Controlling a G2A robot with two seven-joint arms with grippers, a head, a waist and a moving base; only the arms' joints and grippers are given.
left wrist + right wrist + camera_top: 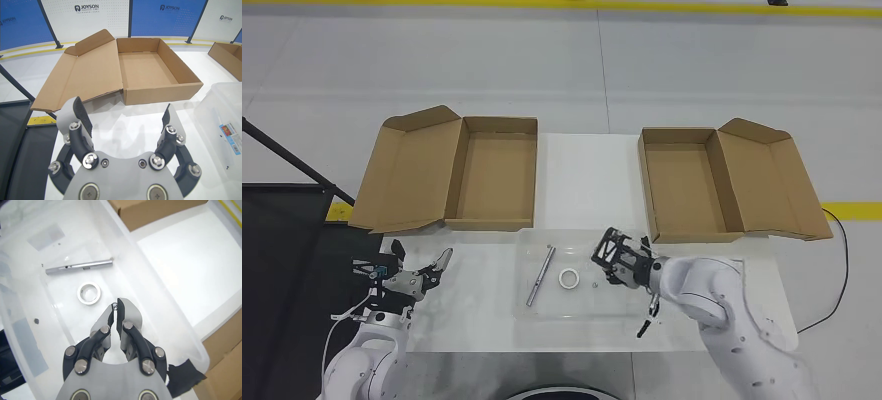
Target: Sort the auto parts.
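Note:
A clear plastic bin (577,310) (122,236) sits at the table's front middle. Inside lie a metal rod (540,275) (79,266), a metal ring (565,279) (88,294) and a small metal nut (114,307) (598,283). My right gripper (115,306) (604,262) is over the bin, shut and holding nothing. My left gripper (122,109) (420,262) stands open over the table's front left corner, holding nothing.
An open cardboard box (492,175) (151,70) with its lid flap spread lies at the back left. A second open box (687,190) (225,56) lies at the back right. A black frame (287,160) borders the table's left side.

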